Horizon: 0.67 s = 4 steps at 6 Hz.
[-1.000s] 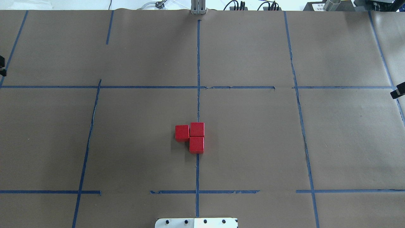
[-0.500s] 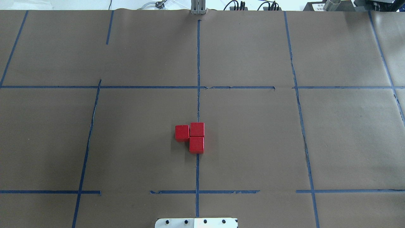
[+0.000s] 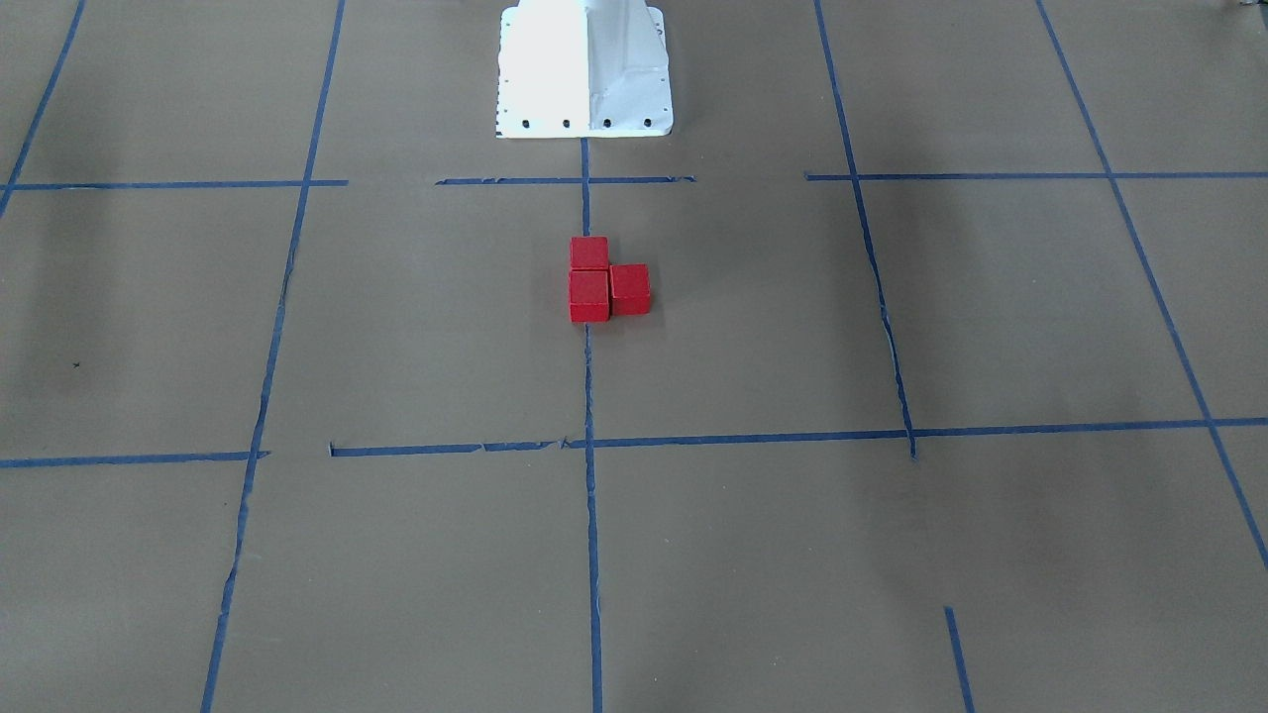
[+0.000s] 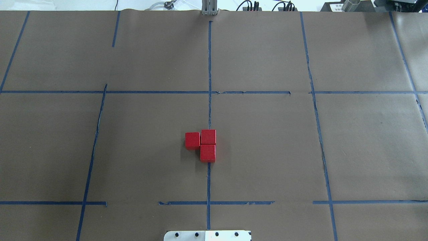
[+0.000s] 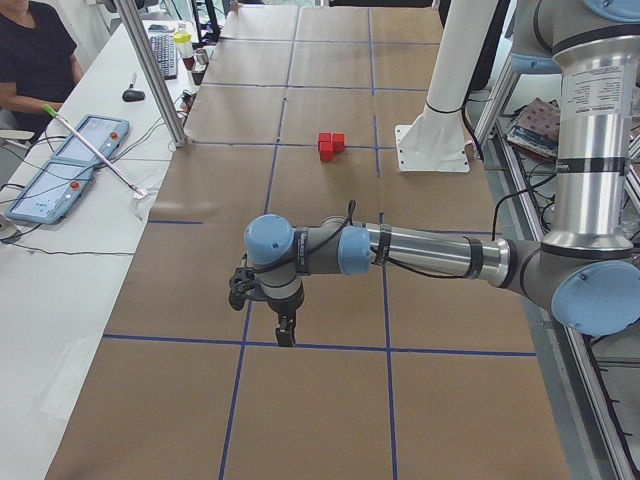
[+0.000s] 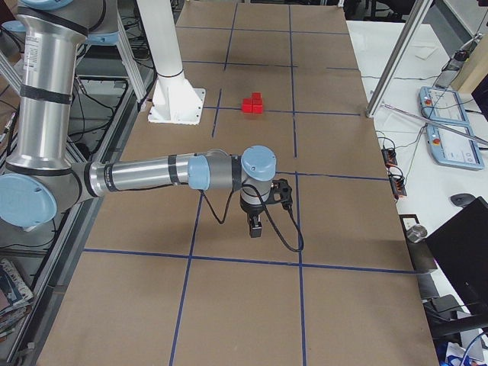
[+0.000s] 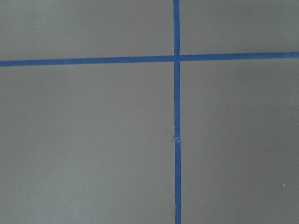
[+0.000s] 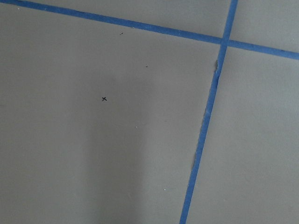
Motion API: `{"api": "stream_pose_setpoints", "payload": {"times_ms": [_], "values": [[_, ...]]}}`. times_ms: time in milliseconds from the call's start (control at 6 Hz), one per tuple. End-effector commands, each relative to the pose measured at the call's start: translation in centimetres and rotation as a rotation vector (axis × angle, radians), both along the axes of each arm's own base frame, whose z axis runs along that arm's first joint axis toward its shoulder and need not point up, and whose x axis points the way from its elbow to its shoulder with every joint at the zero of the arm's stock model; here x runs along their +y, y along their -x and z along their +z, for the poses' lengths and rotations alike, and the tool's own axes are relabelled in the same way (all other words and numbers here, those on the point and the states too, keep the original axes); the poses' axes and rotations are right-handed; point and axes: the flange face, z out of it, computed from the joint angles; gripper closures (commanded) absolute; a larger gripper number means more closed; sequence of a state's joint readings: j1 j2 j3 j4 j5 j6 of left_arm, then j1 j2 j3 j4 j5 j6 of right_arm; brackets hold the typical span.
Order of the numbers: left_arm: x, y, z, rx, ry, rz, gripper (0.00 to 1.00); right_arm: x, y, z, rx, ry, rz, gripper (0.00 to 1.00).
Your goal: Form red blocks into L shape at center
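Note:
Three red blocks lie together on the brown paper in an L: two [image 4: 208, 137] [image 4: 207, 153] in a row on the central blue tape line [image 4: 209, 110], the third [image 4: 192, 140] touching the far one's left side. They also show in the front-facing view [image 3: 589, 295], the left view [image 5: 330, 146] and the right view [image 6: 252, 103]. My left gripper [image 5: 286, 335] hangs far off to the left of them, my right gripper [image 6: 255, 229] far off to the right. I cannot tell whether either is open or shut. Both wrist views show only paper and tape.
The white robot base plate [image 4: 207, 235] stands in front of the blocks, at the near edge. A metal post [image 5: 150, 70] stands at the table's far edge. A side table holds teach pendants [image 5: 70, 160], with an operator [image 5: 30, 50] seated beside it.
Dark gripper tips at the left and right edges of the overhead view one second ago have gone out of it. The three blocks have not moved.

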State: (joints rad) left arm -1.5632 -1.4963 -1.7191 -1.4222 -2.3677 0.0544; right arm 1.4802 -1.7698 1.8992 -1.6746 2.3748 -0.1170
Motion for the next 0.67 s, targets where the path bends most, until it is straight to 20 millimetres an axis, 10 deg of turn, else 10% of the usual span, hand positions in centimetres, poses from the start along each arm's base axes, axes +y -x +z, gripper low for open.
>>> {"api": "stream_pose_setpoints", "payload": {"times_ms": [0,500], "values": [[0.31,-0.08,-0.05,0.011,-0.007,-0.013,0.0,1.16,-0.32,0.9,-0.003,0.012,0.003,0.0],[0.27,0.0,-0.29,0.009,-0.009,-0.012,0.0,2.09,-0.8,1.21,-0.005,0.014,0.014,0.0]]}}
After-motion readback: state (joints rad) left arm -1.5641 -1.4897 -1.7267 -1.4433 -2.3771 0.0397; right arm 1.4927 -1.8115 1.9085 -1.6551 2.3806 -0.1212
